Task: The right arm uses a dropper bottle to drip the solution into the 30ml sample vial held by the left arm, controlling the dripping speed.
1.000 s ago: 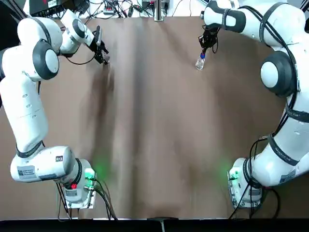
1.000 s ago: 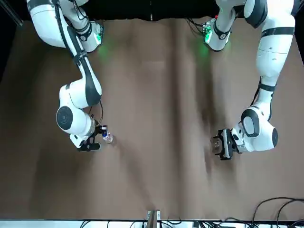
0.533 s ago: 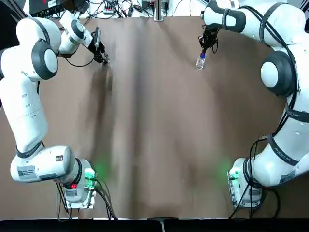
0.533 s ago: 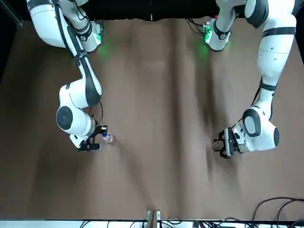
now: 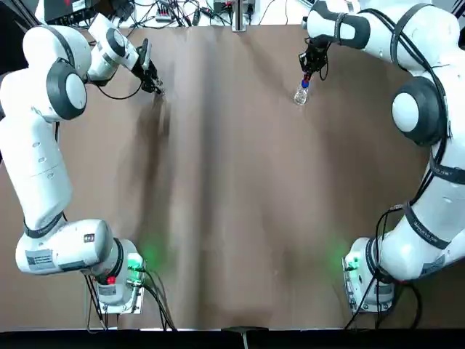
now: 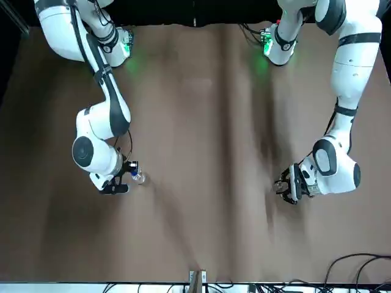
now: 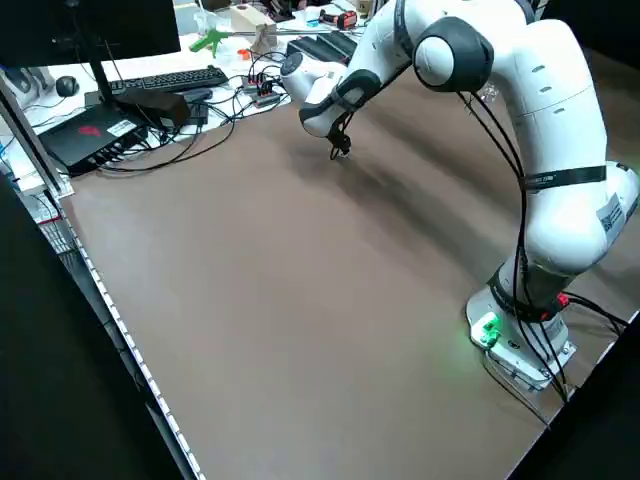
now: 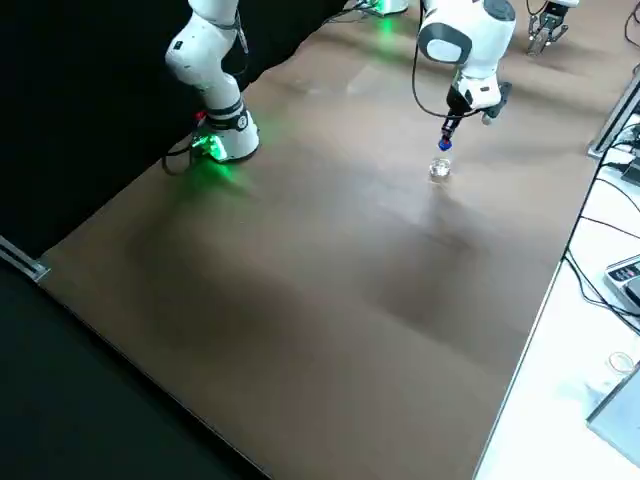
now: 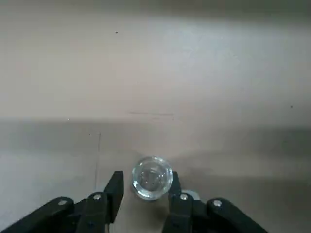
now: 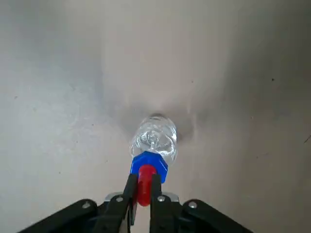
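Jaws of our right gripper (image 10: 141,191) are closed on the red top of the dropper bottle (image 10: 153,141), which stands upright, long axis vertical, red tip up, at about 1 o'clock in the top view near the far edge of the brown surface (image 5: 232,196). Our left gripper (image 9: 144,194) sits at 11 o'clock, jaws spread around the 30ml sample vial (image 9: 152,177), mouth up. Open room lies between them.

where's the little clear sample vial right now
The sample vial stands on the table's far left in the top view, between the left gripper fingers, far from the dropper bottle.
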Robot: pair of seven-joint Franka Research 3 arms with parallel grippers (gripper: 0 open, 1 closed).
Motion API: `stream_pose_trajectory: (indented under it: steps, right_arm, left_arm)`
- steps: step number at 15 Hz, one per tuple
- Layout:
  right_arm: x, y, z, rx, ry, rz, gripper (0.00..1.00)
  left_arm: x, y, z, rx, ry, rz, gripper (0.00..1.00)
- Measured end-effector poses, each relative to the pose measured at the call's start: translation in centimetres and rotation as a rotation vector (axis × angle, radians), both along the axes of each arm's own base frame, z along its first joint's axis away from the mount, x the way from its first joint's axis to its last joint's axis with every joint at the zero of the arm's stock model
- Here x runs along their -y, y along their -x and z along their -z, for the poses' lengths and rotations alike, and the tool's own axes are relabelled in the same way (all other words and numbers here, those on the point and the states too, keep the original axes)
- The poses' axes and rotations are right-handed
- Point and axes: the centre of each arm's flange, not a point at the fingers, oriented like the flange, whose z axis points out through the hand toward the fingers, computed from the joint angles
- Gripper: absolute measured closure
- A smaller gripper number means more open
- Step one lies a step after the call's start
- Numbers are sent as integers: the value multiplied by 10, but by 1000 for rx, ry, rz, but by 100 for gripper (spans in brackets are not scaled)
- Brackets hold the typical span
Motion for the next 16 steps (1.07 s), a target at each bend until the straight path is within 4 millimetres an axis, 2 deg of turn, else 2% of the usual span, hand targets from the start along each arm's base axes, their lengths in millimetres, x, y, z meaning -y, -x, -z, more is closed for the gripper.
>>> stream_pose_trajectory:
  steps: [10, 12, 13, 16]
  right_arm:
    - [2, -2, -2, 5, -2, 4, 86]
    - [2, -3, -4, 6, -2, 4, 87]
    - [2, -3, -4, 6, -2, 4, 87]
    - [1, -4, -8, 11, -4, 5, 87]
  left_arm:
    - [7, 0, -1, 2, 7, 8, 59]
    - [9, 0, -1, 2, 8, 9, 63]
    - [9, 0, -1, 2, 8, 9, 69]
    - [10, -1, -2, 4, 8, 11, 69]
